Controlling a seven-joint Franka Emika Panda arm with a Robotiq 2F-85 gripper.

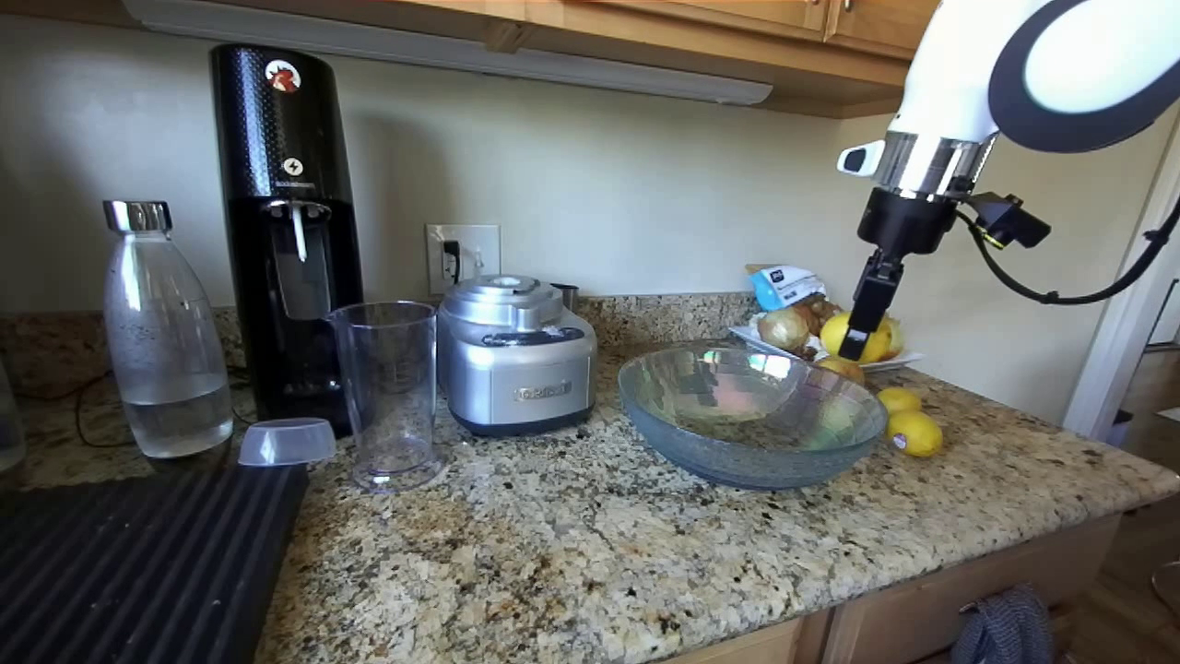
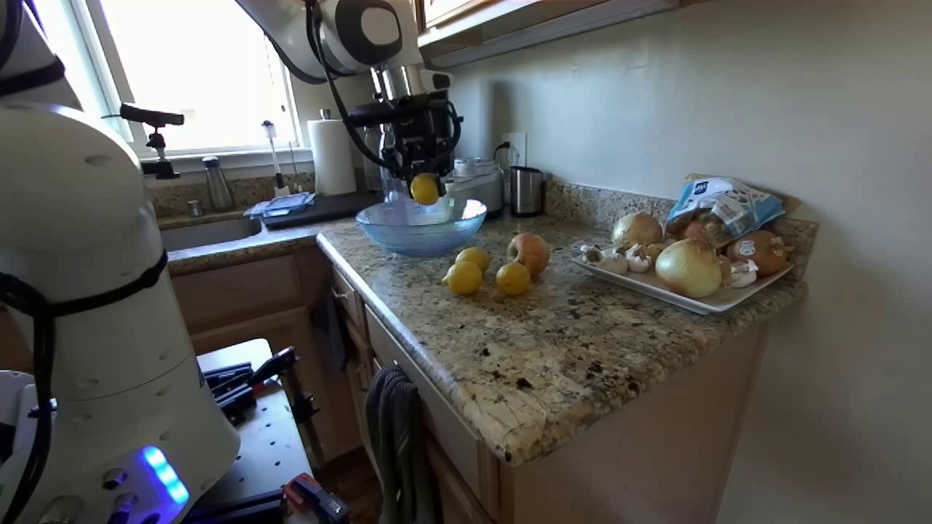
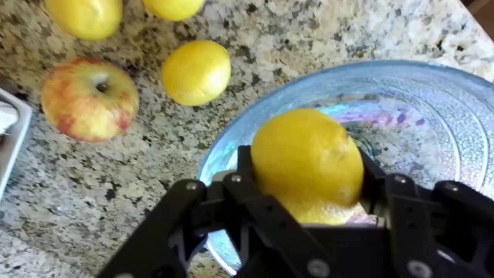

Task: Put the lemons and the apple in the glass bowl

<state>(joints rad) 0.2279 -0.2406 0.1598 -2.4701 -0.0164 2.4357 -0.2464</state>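
In an exterior view, the claw grips a lemon; the near finger covers the fruit's middle, and the far finger is hidden. The lemon is up off the desk, near the far right rim of the glass bowl; from here I cannot tell whether it is over the bowl's inside. Two loose lemons lie just past the bowl on the right. Of a yellow-orange fruit only a strip shows above the rim, too little to say whether apple or lemon. The arm is cut off at the top and right edges.

In an exterior view, the held lemon hides most of the claw's fingertips and overlaps the bowl's back rim. Three loose lemons are on the desk; one is partly covered by its neighbour. The apple lies beside them, a lower corner behind a lemon.

In the wrist view, the lemon sits between both fingers, its lower side blurred. Lemon and claw cover part of the bowl, which runs out at the right edge. Two loose lemons are cut by the top edge; the third shows whole, as does the apple. Only a corner of a white tray enters at left.
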